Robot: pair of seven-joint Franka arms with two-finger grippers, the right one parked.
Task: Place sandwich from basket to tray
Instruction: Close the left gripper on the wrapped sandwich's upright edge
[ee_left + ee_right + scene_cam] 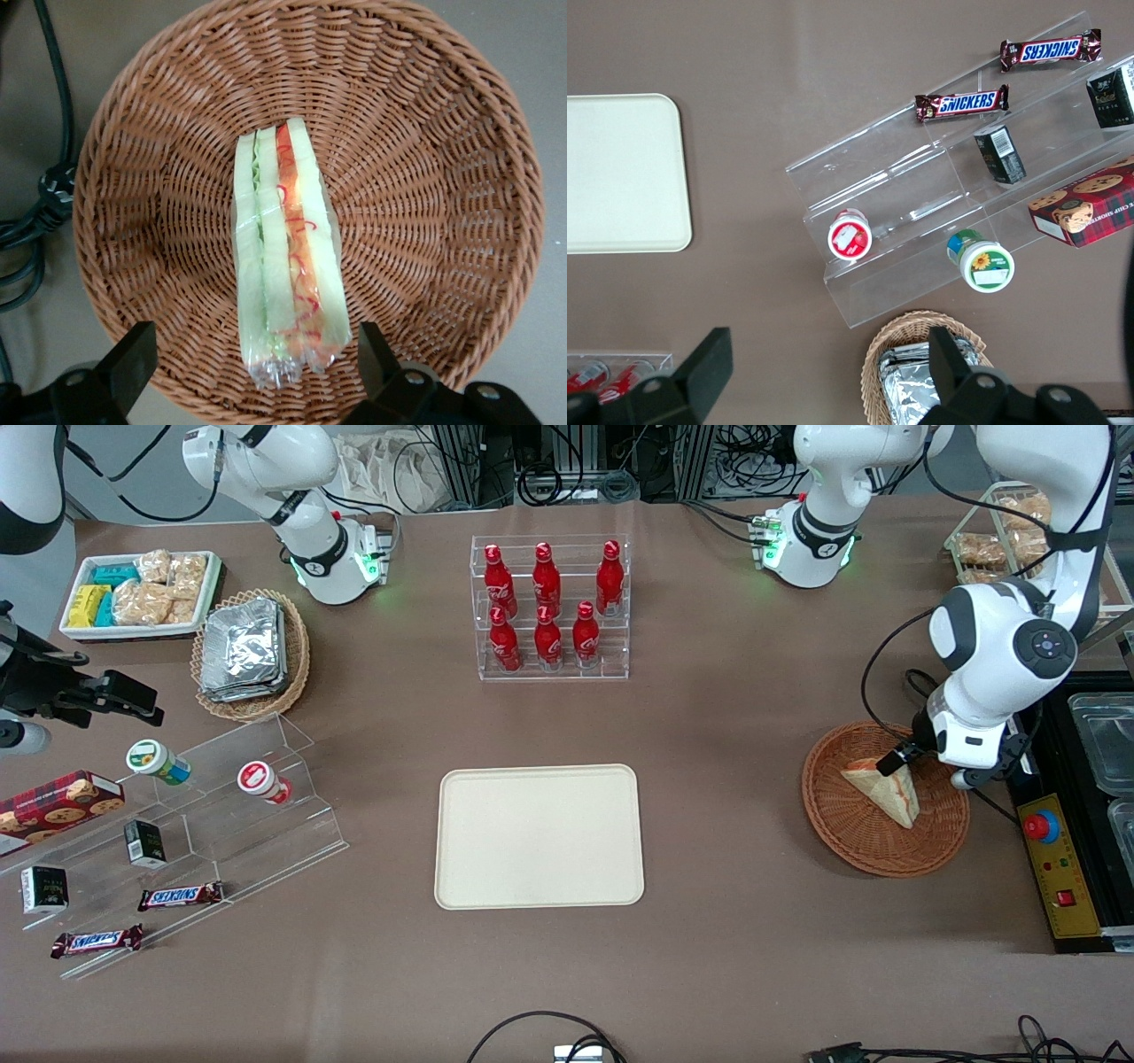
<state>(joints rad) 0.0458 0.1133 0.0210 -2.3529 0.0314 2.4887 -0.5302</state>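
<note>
- Hovering above the basket (864, 837), the gripper (252, 363) hangs with its fingers (133, 363) spread wide, one on each side of the sandwich's narrow end and touching neither it nor the wicker.
- Inside the basket lies the sandwich (285, 257), a clear-wrapped wedge resting near the middle of the woven floor, its cut edge turned up to the wrist camera so that stripes of pale bread, green filling and orange-red filling show.
- Seen from the front, the sandwich (886, 790) is a beige triangle partly under the arm's wrist (970, 735).
- Round and reddish-brown, the basket sits on the brown worktop (709, 717) at the working arm's end.
- A cream tray (539, 837) with rounded corners lies flat near the middle of the worktop, well apart from the basket and with nothing on it.
- A clear rack of red bottles (549, 607) stands farther from the front camera than the tray.
- Toward the parked arm's end are a tan basket of foil packets (248, 651), a white tray of snacks (142, 593), and a clear stepped stand (221, 815) with cups, small boxes and chocolate bars.
- Black cables (35, 212) lie on the worktop just beside the basket.
</note>
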